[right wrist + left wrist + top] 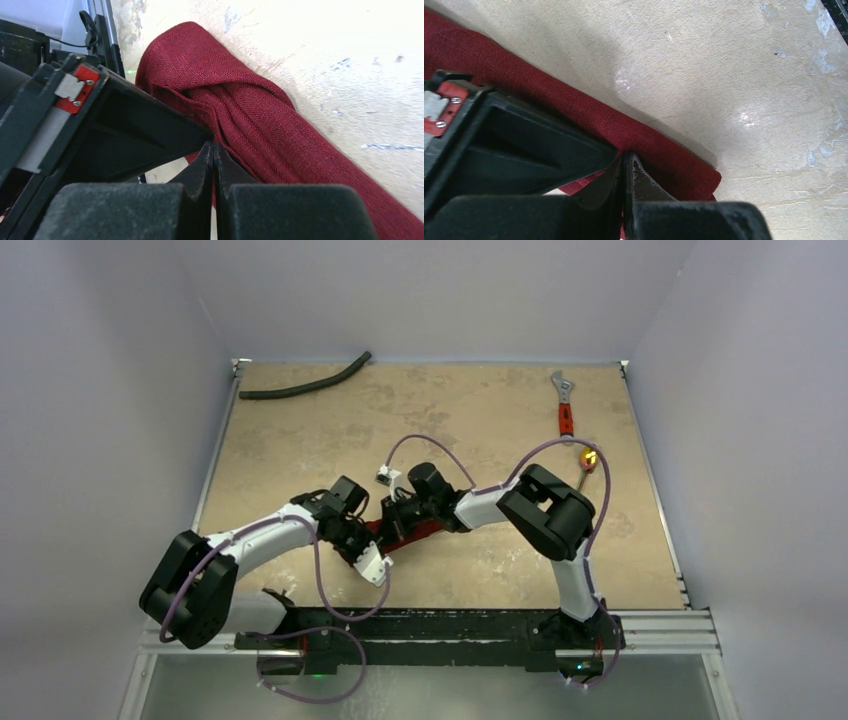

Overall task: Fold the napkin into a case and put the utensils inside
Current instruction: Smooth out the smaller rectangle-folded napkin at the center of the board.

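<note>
Pressing together, my left fingers (pixel 644 182) and right fingers (pixel 230 172) touch the bunched dark red cloth napkin (pixel 250 115) on the mottled beige surface (pixel 480 410). Only the overhead view shows the red-and-yellow utensil (pixel 588 458), red-handled wrench (pixel 565 412) and black hose (pixel 300 388). Pale walls (pixel 430 290) surround us.

Napkin (pixel 574 107): dark red cloth, folded into a long narrow strip. It lies flat on the table (pixel 734 75), running diag. from upper left to a rounded end at lower right. L gripper (pixel 625 159) sits at the napkin's near edge, jaws pressed together, tips touching the cloth. Can't tell if any cloth is pinched btwn them. Table beyond the napkin is tan w/ glare spots & white scuffs.
</note>
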